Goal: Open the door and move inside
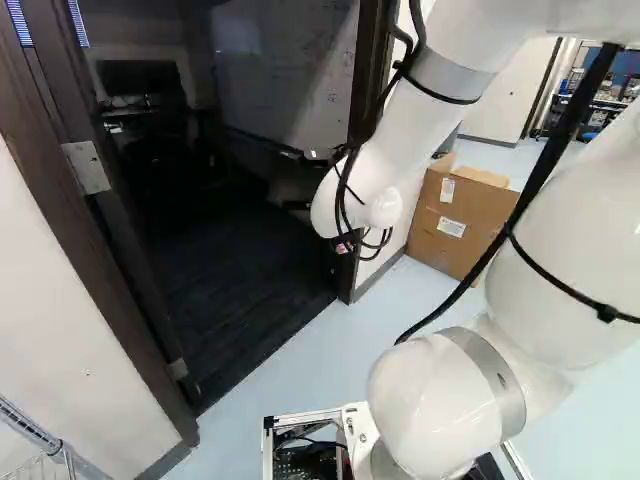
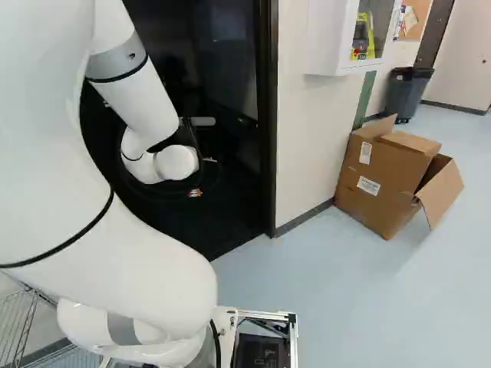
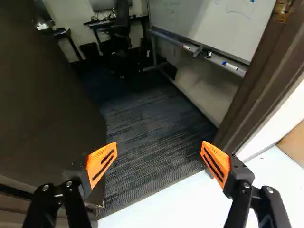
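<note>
Dark brown door (image 3: pixel 42 104), standing open, metal hinge (image 1: pixel 85 167), dark frame (image 3: pixel 259 85), carpeted room

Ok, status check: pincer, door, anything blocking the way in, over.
Pincer open, holding nothing. Door swung inward, standing open. Cardboard box outside, past the door frame, not blocking the opening.
</note>
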{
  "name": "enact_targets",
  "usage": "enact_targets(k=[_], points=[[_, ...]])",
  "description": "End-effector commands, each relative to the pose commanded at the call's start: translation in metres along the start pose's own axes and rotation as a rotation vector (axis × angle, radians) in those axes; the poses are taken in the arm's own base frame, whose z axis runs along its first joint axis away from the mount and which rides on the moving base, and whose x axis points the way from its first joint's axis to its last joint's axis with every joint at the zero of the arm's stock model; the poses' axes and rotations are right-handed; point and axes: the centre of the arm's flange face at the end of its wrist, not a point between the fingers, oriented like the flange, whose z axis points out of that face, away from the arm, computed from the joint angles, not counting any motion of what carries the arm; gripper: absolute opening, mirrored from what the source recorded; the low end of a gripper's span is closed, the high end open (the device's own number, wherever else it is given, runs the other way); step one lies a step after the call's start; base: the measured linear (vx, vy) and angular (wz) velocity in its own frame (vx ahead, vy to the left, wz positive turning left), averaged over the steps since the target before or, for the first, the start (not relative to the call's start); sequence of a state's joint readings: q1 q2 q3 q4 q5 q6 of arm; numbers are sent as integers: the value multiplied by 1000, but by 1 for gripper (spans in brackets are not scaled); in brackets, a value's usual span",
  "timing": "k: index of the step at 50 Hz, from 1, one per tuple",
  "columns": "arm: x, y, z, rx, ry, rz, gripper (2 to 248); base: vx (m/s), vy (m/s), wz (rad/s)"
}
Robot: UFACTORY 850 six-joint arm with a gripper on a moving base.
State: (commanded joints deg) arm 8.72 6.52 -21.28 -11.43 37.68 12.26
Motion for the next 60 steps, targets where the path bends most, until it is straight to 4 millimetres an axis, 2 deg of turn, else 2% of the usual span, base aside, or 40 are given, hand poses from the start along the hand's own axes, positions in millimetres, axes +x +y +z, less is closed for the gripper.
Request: enact_targets(k=[33, 60], points=[[-51, 35, -54, -168, 84, 3, 247, 0, 0, 0], [-75, 46, -77, -249, 113, -3, 247, 0, 0, 0]])
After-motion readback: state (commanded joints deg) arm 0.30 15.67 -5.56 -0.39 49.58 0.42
